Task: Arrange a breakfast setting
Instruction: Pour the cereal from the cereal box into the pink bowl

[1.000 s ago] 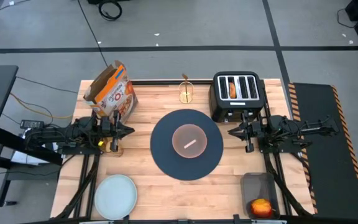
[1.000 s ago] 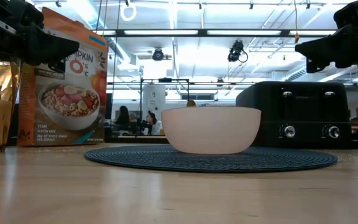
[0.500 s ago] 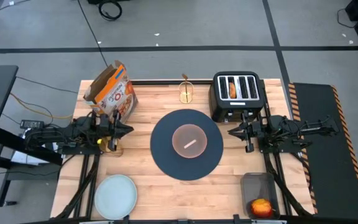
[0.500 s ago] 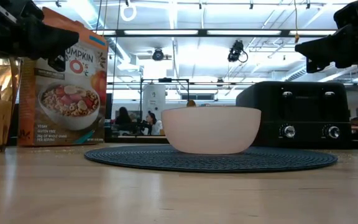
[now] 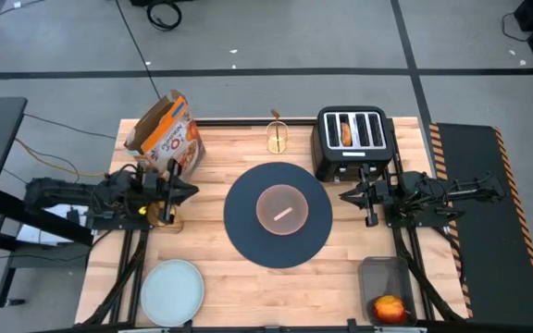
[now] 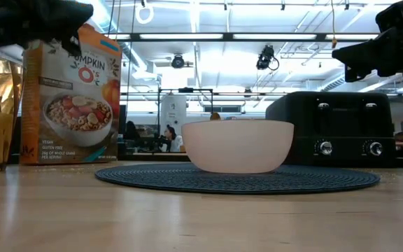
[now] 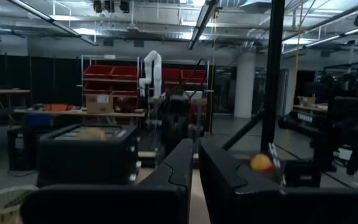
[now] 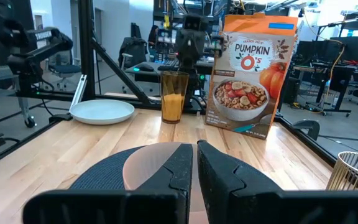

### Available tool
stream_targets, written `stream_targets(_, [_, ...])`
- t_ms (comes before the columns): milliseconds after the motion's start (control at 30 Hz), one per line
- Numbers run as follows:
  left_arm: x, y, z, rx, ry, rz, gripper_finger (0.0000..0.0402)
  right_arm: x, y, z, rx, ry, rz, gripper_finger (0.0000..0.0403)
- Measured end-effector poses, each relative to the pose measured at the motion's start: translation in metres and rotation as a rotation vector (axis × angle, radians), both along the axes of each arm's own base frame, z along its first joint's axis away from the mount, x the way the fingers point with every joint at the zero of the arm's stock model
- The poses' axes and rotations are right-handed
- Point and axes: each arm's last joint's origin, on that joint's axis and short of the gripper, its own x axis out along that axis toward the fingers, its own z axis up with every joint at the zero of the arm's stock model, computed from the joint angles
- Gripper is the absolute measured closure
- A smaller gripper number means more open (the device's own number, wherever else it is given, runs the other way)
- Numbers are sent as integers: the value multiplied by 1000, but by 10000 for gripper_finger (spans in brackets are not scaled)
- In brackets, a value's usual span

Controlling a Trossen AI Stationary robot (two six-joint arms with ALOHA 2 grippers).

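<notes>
The tan bowl [image 5: 280,208] stands on the dark-blue placemat [image 5: 248,236] at mid table; a thin pale streak inside it may be the spoon. The pale-blue plate [image 5: 172,289] lies near left. The amber cup [image 8: 174,93] stands at the left, below my left gripper [image 5: 191,191], which hangs shut and tipped upward, holding nothing. The bread [image 5: 345,132] sits in a toaster slot. In a dark tray near right lies the red apple [image 5: 389,308]. My right gripper [image 5: 344,195] waits shut to the right of the placemat.
The black toaster [image 5: 350,153] stands at the far right and the orange cereal box [image 5: 165,139] at the far left. A gold wire holder [image 5: 278,137] is at the far middle. Bare wood lies in front of the placemat.
My left gripper has risen above the cup and tipped its fingers upward; in the low view it has climbed toward the picture's top. My right arm has kept still, and nothing on the table has moved.
</notes>
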Motion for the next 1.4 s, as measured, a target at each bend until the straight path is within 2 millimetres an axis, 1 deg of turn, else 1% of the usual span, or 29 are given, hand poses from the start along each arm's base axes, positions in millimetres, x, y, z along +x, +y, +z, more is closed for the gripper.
stream_targets(100, [11,-4,22,13,23,-14,334,0,0,0,0,0,0,367])
stream_targets(167, [19,-7,40,18,19,-20,312,0,0,0,0,0,0,367])
stream_targets(267, [29,-11,72,16,-2,-38,278,0,0,0,0,0,0,367])
stream_targets(367, [36,-12,106,18,45,-37,242,0,0,0,0,0,0,367])
stream_targets(433, [39,-10,133,20,61,-20,216,0,0,0,0,0,0,367])
stream_targets(533, [40,-5,167,38,82,82,177,0,0,0,0,0,0,367])
stream_targets(600, [39,-1,185,55,115,213,153,0,0,0,0,0,0,367])
stream_targets(700, [34,8,207,17,213,426,127,0,0,0,0,0,0,367])
stream_targets(800, [28,15,219,-17,354,594,108,0,0,0,0,1,0,367])
stream_targets(867, [24,18,222,-61,439,680,98,0,0,0,0,0,0,367])
stream_targets(933, [22,20,222,-123,506,720,94,0,0,0,0,0,0,367])
stream_targets(1067, [21,24,208,-205,644,790,97,0,0,0,0,0,0,367])
stream_targets(1167, [19,30,194,-203,768,905,102,0,0,0,0,0,0,367])
stream_targets(1267, [17,35,189,-196,802,1003,103,0,0,0,0,0,0,367])
stream_targets(1400, [13,40,194,-259,771,1050,103,0,0,0,0,1,0,367])
